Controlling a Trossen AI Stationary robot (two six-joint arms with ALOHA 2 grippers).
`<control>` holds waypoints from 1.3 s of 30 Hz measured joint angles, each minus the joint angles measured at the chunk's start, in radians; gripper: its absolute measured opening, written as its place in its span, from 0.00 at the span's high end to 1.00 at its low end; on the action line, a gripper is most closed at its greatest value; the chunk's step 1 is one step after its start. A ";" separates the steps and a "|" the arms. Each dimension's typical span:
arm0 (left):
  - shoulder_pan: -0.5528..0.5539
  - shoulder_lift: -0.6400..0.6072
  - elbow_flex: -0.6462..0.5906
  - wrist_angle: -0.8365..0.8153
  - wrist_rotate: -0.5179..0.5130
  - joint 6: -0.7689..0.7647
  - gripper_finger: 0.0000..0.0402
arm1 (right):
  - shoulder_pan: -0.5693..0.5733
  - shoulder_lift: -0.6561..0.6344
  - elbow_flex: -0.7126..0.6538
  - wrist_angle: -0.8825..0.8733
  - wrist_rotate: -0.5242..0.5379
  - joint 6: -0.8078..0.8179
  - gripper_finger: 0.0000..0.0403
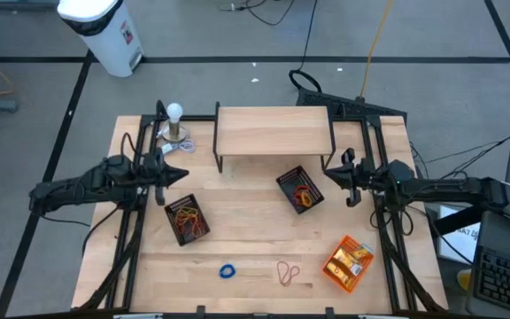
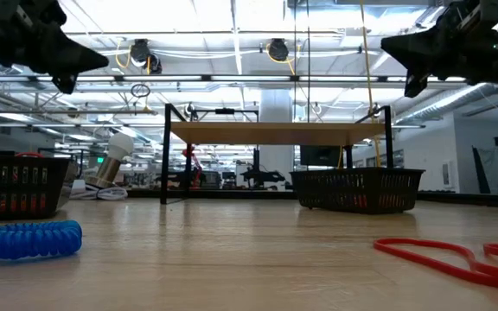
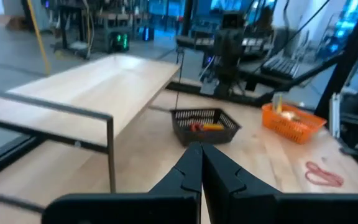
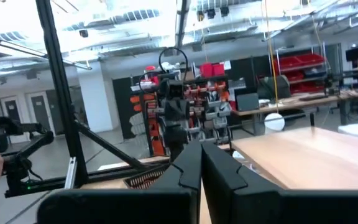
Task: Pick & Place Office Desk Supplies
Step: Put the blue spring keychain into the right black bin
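Observation:
A blue coiled loop and a red rubber band lie flat on the table near its front edge; the low view shows them too, the blue loop and the red band. More bands lie in the left black mesh tray and the right one. Yellow-and-white packets lie in the orange tray. My left gripper hangs shut above the table's left side, clear of everything. My right gripper hangs shut at the right, beside the shelf's leg.
A wooden shelf on black legs stands at the middle back. A small stand with a white ball is at the back left. Bare wood lies between the mesh trays and the front edge.

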State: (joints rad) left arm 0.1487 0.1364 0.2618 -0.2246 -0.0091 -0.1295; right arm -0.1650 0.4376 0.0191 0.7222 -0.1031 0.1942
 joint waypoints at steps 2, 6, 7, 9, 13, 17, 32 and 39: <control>-0.011 -0.019 -0.032 0.036 0.000 0.000 1.00 | 0.000 -0.018 0.000 -0.020 0.001 0.003 1.00; -0.029 -0.041 -0.101 0.060 -0.012 -0.019 1.00 | 0.000 -0.025 -0.002 -0.027 0.001 0.003 1.00; -0.032 -0.041 -0.116 0.067 -0.020 -0.026 1.00 | 0.000 -0.024 -0.002 -0.035 0.001 0.003 1.00; -0.034 -0.041 -0.147 0.087 -0.028 -0.031 1.00 | 0.000 -0.024 -0.002 -0.058 0.002 0.003 1.00; -0.034 -0.041 -0.211 0.170 -0.031 -0.031 1.00 | 0.000 -0.024 -0.003 -0.088 0.002 0.003 1.00; -0.034 -0.034 -0.245 0.249 -0.028 -0.046 1.00 | 0.000 -0.021 -0.004 -0.088 0.001 0.003 1.00; -0.034 0.028 -0.245 0.235 0.005 -0.077 1.00 | 0.032 0.034 -0.004 -0.150 0.079 0.031 1.00; -0.052 0.055 -0.245 0.234 0.012 -0.033 1.00 | 0.061 0.074 -0.005 -0.147 0.084 0.018 1.00</control>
State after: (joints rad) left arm 0.0965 0.1913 0.0166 0.0098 0.0029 -0.1628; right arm -0.1041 0.5118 0.0139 0.5749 -0.0193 0.2124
